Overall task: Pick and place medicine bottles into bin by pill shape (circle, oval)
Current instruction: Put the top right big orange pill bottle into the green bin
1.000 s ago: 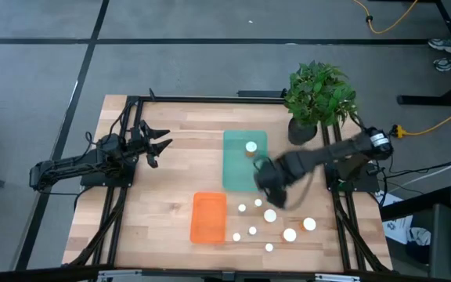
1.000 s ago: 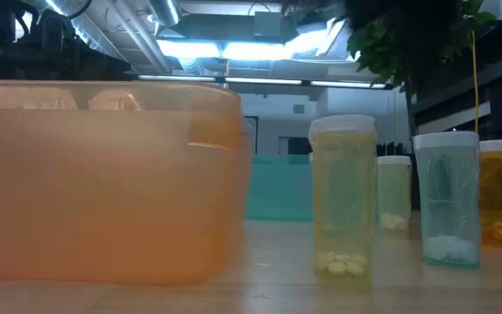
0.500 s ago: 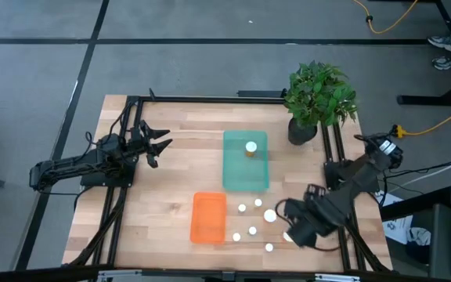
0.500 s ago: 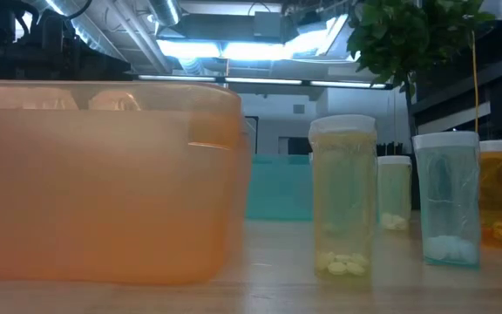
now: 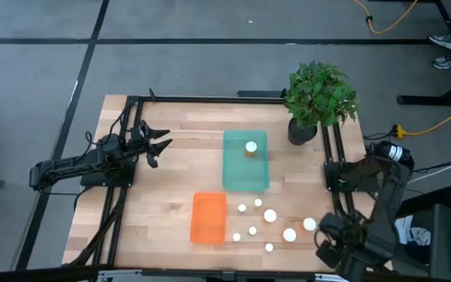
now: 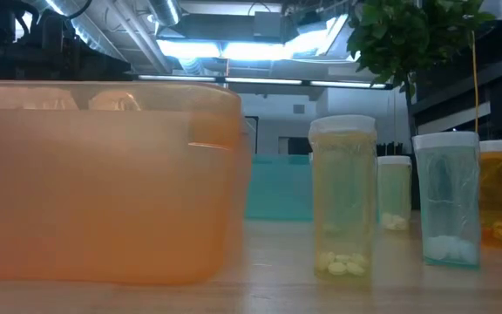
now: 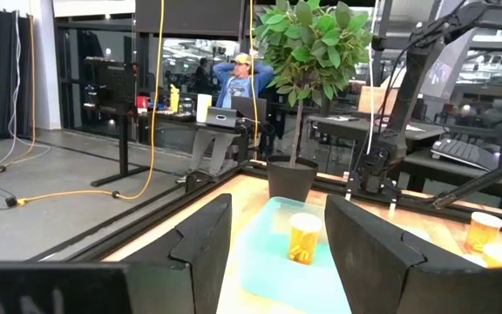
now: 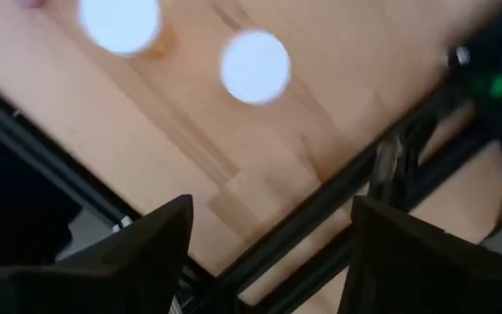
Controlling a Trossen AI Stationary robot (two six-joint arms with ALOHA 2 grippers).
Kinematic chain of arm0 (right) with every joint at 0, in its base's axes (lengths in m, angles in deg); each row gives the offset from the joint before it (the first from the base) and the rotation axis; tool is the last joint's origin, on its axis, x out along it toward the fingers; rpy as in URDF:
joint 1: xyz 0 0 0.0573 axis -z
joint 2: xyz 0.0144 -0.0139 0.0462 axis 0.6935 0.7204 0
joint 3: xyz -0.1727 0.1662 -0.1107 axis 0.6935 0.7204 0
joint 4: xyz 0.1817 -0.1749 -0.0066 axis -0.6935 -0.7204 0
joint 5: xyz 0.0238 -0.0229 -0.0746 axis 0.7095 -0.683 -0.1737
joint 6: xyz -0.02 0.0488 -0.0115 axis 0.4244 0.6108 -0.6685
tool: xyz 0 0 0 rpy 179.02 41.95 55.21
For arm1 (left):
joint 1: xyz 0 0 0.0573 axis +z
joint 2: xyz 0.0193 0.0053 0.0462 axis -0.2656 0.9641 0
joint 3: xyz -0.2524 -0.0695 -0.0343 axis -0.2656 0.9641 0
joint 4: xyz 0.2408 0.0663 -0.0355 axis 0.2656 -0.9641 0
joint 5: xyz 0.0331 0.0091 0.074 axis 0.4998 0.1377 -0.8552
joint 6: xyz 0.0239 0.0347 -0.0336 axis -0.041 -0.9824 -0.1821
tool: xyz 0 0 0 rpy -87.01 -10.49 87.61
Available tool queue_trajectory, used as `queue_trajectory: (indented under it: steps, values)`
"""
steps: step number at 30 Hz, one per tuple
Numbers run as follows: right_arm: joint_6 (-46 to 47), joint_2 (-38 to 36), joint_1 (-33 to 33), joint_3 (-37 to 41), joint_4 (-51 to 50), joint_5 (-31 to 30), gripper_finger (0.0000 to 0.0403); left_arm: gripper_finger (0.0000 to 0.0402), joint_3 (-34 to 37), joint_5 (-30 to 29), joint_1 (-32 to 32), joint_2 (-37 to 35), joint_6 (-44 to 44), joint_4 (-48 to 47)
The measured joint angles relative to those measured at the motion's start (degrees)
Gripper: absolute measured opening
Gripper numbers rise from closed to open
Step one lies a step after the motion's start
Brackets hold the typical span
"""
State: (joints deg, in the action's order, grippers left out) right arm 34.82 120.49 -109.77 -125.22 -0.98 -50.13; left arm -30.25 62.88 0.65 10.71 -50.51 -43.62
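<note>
Several white-capped medicine bottles (image 5: 270, 215) stand upright on the wood between the orange bin (image 5: 208, 218) and the table's right rail. One more bottle (image 5: 250, 147) stands inside the teal bin (image 5: 246, 176). My right gripper (image 5: 339, 247) hangs open, pointing down, over the table's near right corner. In its wrist view it (image 8: 268, 253) is empty, with two white caps (image 8: 255, 67) ahead of it. My left gripper (image 5: 163, 143) waits open at the left and looks level toward the teal bin's bottle (image 7: 304, 237).
A potted plant (image 5: 319, 98) stands at the far right corner. Black frame rails (image 8: 338, 201) run along the table's edges under my right gripper. In the low view the orange bin (image 6: 103, 183) fills the left, with bottles (image 6: 342, 196) to its right.
My right gripper has swung from the teal bin's near right corner across the loose bottles to the table's near right corner, rolling about its own axis as it went. It stayed open and empty. No bottle has moved.
</note>
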Motion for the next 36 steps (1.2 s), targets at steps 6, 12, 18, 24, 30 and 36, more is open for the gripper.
queue_trajectory:
  steps: [6, 12, 18, 24, 30, 36]
  values:
    - [12.0, 0.0, -5.6, 6.7, 9.1, 0.0, 0.0314, 0.0177, 0.0, 0.0, 0.0, 0.0, 0.0, 0.1]
    - [11.4, 0.0, -6.5, 16.7, 19.7, -0.9, 0.0314, 0.0177, 0.0, 0.0, 0.0, 0.0, 0.0, 0.1]
    - [6.0, 0.0, -3.7, 21.6, 21.2, 0.2, 0.0314, 0.0177, 0.0, 0.0, 0.0, 0.0, 0.0, 0.1]
    - [-2.0, 0.0, -0.4, 26.0, 28.1, -0.4, 0.0314, 0.0177, 0.0, 0.0, 0.0, 0.0, 0.0, 0.1]
    - [-7.4, 0.1, 3.2, 28.2, 27.5, -4.0, 0.0314, 0.0177, 0.0, 0.0, 0.0, 0.0, 0.0, 0.1]
    - [-12.5, 0.1, 5.9, 28.2, 27.4, -6.0, 0.0314, 0.0177, 0.0, 0.0, 0.0, 0.0, 0.0, 0.0]
